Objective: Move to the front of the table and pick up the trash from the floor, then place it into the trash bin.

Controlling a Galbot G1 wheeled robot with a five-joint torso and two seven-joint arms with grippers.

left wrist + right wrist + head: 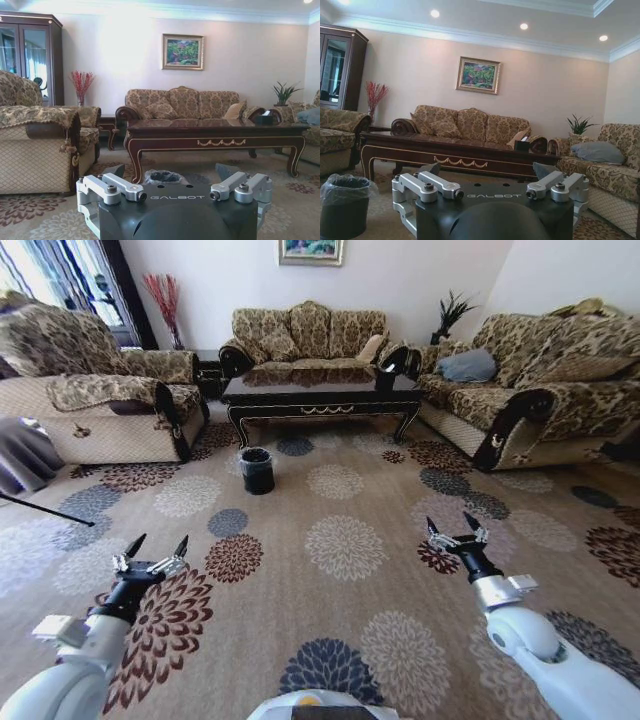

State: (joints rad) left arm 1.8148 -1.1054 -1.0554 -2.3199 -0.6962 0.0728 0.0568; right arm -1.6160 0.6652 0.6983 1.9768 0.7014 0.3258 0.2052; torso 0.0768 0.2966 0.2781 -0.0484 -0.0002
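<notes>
Two arms reach forward and low over the floor [330, 590], one at each side, well apart. Both the left gripper [155, 549] and the right gripper [455, 527] have their fingers spread wide, holding nothing. One table [322, 397] stands ahead among three sofas. One bin [256, 469] sits on the carpet just before the table's left end. I cannot make out any trash on the carpet.
</notes>
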